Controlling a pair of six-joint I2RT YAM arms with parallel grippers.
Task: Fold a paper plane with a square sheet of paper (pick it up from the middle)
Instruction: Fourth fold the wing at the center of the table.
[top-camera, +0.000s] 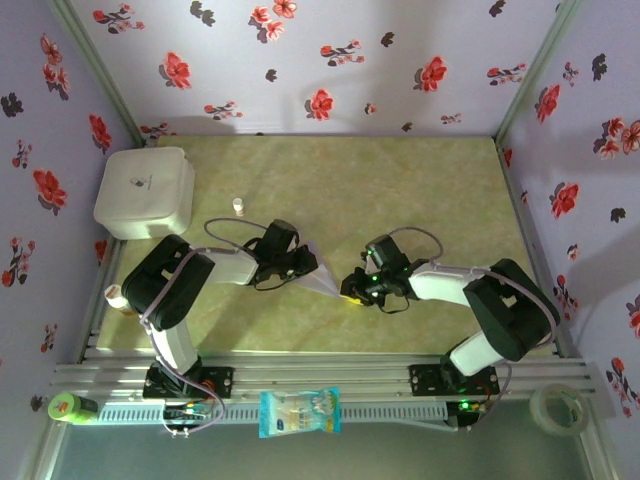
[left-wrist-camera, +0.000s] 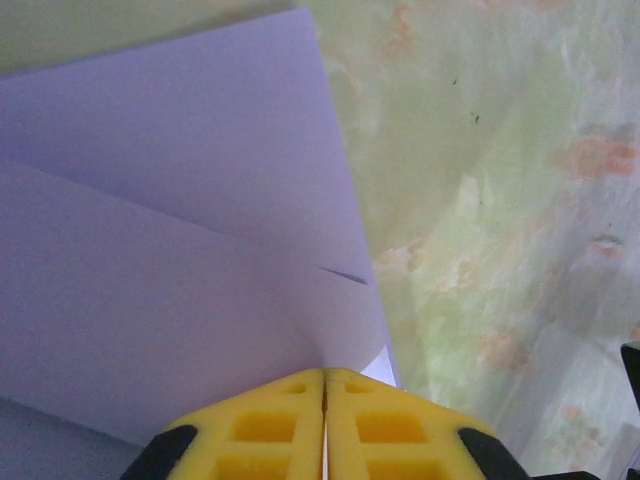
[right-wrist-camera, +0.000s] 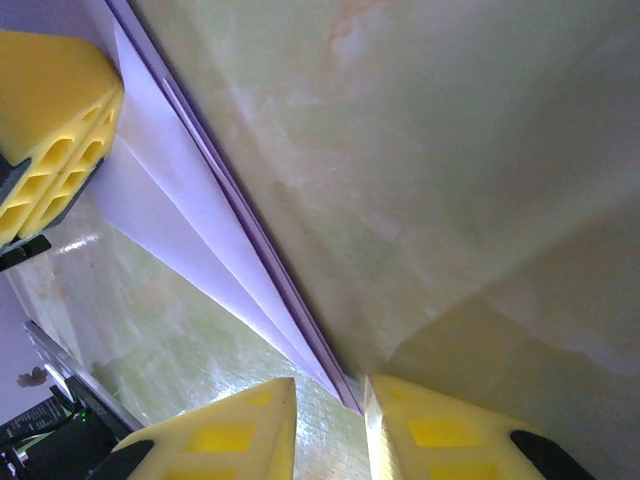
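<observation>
Clamped at one edge in left gripper (left-wrist-camera: 323, 385), yellow waffle-celled pads (left-wrist-camera: 260, 430) pressed together: paper plane (left-wrist-camera: 180, 250), thin, smooth, pale lilac, creased into layered flaps tapering to a sharp tip. Located mid-surface (left-wrist-camera: 500, 200), over mottled green-yellow finish. At right gripper (right-wrist-camera: 330, 400), slightly parted, with tip at mouth of gap.

The left arm (top-camera: 172, 285) and the right arm (top-camera: 505, 310) share one build: bulky black joint housings joined by white tubes, on black bases bolted at 7 and 5 o'clock of the top view. A thin cable, seemingly grey, loops along each forearm's 12 o'clock side. Tiny green lights glow at the bases. The left gripper (left-wrist-camera: 323, 375) has yellow fingers (left-wrist-camera: 270, 435) with square recesses, black-edged; the right gripper (right-wrist-camera: 330, 385) matches.
</observation>
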